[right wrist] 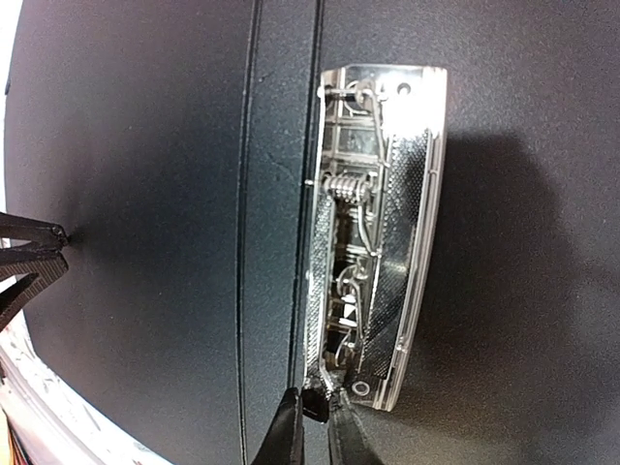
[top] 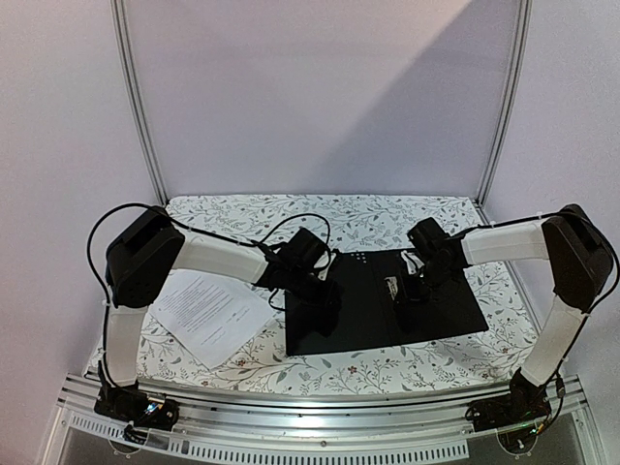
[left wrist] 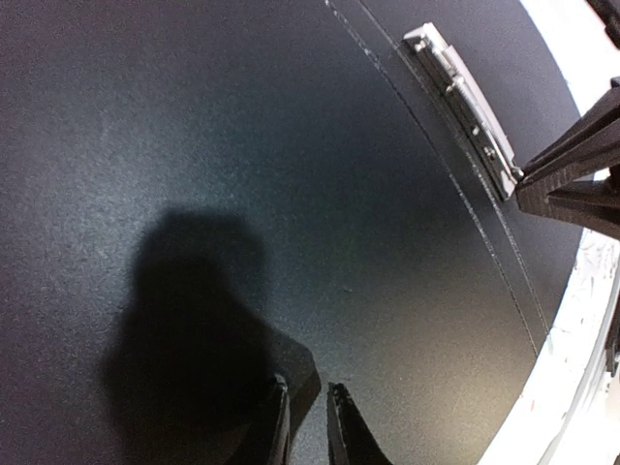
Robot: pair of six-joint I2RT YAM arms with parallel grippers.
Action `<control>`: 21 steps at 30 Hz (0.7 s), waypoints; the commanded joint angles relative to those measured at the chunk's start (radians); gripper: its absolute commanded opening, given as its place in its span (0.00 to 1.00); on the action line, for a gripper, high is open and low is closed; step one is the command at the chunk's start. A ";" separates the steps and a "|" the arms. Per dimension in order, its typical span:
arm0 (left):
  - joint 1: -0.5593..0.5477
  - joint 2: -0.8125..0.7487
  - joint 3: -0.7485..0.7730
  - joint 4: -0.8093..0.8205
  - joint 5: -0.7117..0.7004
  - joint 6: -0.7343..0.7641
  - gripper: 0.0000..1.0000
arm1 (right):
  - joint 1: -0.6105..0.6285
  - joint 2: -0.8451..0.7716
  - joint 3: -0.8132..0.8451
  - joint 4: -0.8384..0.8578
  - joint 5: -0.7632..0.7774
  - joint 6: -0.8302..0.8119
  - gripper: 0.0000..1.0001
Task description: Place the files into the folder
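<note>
Right pincer nipping folder's metal clip, black inside up

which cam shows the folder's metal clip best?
Right wrist: the clip fills the frame, spring and lever visible, the right gripper at its near end. Left wrist shows it edge-on in a corner. Top view shows only a small glint on the folder.

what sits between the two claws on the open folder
In the top view, only the black inside of the folder and its metal clip lie between the left claw and right claw; the right claw is at the clip.
</note>
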 commanded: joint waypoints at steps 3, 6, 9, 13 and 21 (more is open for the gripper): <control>-0.006 0.049 -0.004 -0.076 -0.021 0.008 0.15 | -0.008 0.007 -0.020 -0.038 0.016 -0.005 0.15; -0.007 0.049 -0.004 -0.075 -0.023 0.008 0.15 | -0.017 -0.018 -0.021 -0.034 0.020 0.003 0.15; -0.006 0.052 -0.003 -0.076 -0.013 0.011 0.13 | -0.023 -0.038 -0.016 -0.034 0.032 0.004 0.15; -0.006 0.054 -0.002 -0.075 -0.012 0.012 0.12 | -0.026 -0.038 -0.012 -0.031 0.026 0.005 0.15; -0.007 0.052 -0.001 -0.076 -0.005 0.017 0.12 | -0.025 -0.014 -0.013 -0.008 0.000 0.019 0.12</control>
